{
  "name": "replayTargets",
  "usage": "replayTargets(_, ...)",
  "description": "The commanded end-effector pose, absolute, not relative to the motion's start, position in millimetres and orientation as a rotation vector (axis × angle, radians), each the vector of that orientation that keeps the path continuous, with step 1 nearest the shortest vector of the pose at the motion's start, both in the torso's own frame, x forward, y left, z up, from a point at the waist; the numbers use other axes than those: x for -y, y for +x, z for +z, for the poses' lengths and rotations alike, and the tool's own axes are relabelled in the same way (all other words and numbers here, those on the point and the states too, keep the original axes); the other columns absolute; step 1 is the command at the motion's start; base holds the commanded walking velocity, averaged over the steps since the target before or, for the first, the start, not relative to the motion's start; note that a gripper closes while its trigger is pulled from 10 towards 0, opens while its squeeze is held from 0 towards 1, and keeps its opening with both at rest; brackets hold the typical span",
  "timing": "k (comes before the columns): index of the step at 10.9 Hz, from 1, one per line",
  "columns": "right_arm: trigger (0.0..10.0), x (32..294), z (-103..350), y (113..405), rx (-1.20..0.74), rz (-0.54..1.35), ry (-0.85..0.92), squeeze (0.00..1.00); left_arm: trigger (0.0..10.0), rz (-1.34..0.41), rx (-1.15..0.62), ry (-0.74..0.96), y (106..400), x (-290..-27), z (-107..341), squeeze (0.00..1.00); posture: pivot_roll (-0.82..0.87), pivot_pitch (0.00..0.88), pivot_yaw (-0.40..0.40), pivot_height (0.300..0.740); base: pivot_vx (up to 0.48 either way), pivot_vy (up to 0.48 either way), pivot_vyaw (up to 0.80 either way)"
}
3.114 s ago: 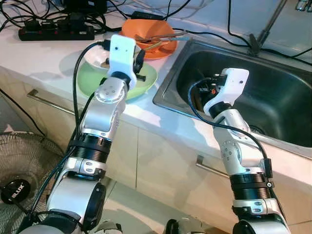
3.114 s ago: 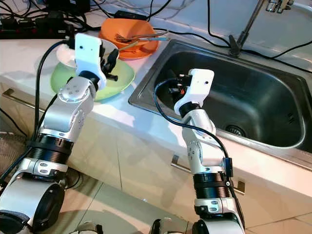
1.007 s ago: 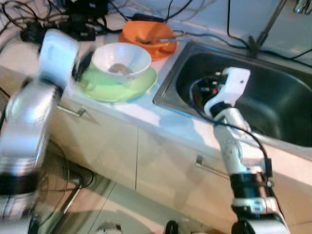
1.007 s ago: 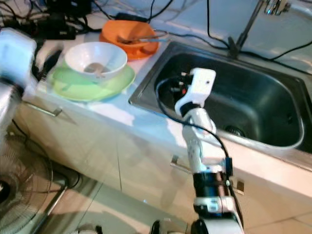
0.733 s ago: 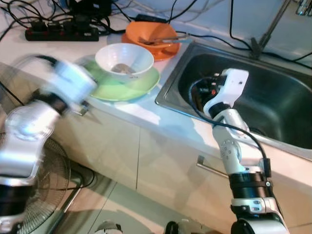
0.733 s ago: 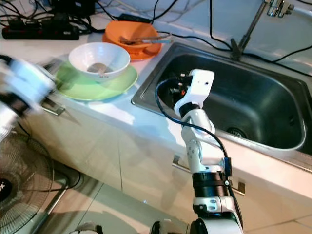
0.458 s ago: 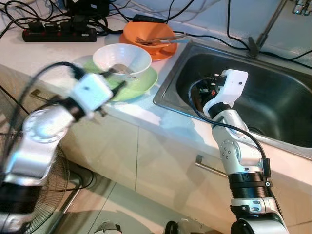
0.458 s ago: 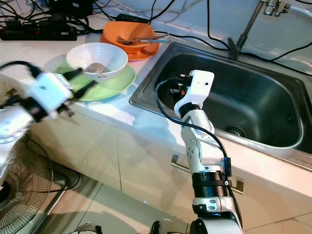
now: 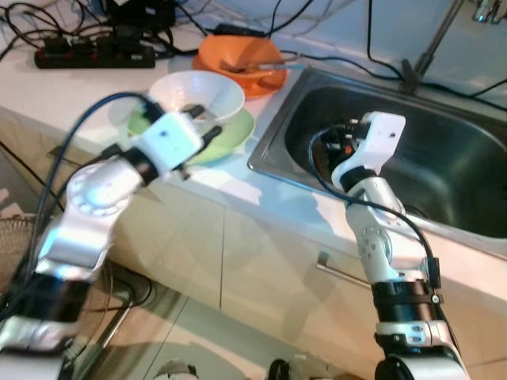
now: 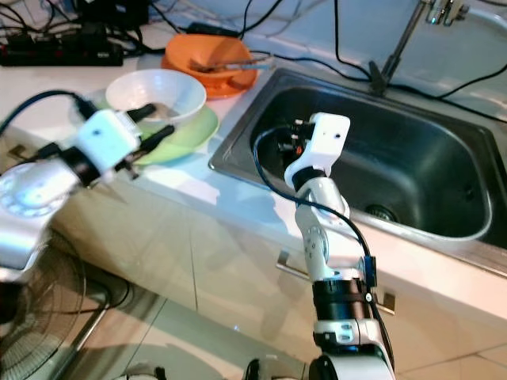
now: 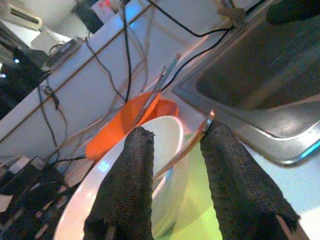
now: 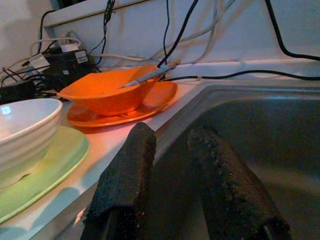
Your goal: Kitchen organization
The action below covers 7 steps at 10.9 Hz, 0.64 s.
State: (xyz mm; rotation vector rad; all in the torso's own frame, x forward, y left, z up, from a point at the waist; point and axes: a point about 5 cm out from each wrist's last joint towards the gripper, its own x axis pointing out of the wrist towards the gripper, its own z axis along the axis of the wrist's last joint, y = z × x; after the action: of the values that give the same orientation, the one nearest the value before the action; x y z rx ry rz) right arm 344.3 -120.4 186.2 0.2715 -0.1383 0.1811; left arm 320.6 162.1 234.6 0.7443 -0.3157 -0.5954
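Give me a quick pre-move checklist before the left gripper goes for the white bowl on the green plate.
1. left gripper open: ok, black fingers apart at the bowl's near rim.
2. white bowl upright on the green plate: ok.
3. Bowl empty: not ok, a spoon and some residue lie in it.
4. right gripper out of the way: ok, it hangs over the sink, apart from the dishes.
5. Neighbours: the orange bowl with utensils sits close behind; cables further back.
6. Grip on the rim: cannot tell whether a finger touches it.
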Motion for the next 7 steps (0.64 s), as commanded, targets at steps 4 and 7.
replayTargets(4, 10.0, 126, 189, 345, 0.152, 0.153, 0.272, 0.0, 10.0, -0.619, 0.333, 0.766, 330, -150, 236, 0.0, -0.01, 0.048, -0.071, 0.719, 0.0, 0.0, 0.0)
replayTargets(7, 10.0, 126, 189, 344, 0.15, 0.151, 0.274, 0.0, 10.0, -0.613, 0.321, 0.781, 339, -142, 234, 0.0, -0.01, 0.054, -0.069, 0.719, 0.0, 0.0, 0.0)
